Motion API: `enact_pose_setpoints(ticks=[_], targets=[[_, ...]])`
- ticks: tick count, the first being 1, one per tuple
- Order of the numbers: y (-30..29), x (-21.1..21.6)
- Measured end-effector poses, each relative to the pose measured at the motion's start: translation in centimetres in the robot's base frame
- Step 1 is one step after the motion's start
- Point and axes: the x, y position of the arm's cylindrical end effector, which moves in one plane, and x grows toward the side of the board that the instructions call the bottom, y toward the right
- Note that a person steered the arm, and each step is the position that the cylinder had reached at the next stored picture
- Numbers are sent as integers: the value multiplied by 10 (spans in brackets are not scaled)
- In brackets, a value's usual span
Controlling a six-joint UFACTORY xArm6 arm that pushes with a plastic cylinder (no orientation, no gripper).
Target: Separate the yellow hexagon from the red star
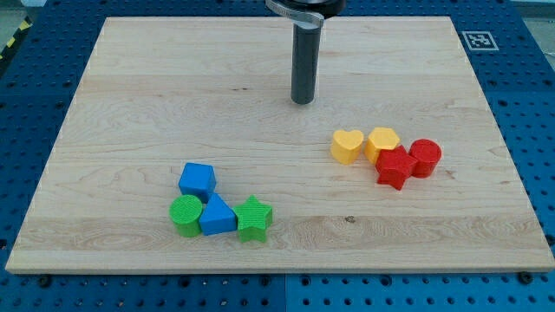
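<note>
The yellow hexagon (382, 140) lies at the view's right on the wooden board (130, 130). The red star (395, 168) touches its lower right side. A yellow heart (347, 146) sits just left of the hexagon, and a red round block (425, 157) sits right of the star. My tip (302, 100) stands on the board above and to the left of this cluster, well apart from it, roughly a hundred pixels from the hexagon.
A second cluster lies at the lower left: a blue cube (197, 180), a green round block (185, 215), a blue triangle (217, 216) and a green star (253, 218). A marker tag (479, 40) is at the board's top right corner.
</note>
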Motion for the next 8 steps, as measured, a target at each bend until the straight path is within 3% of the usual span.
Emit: enact_pose_setpoints(ticks=[2, 4, 8], targets=[[19, -7], [154, 21], [137, 97]])
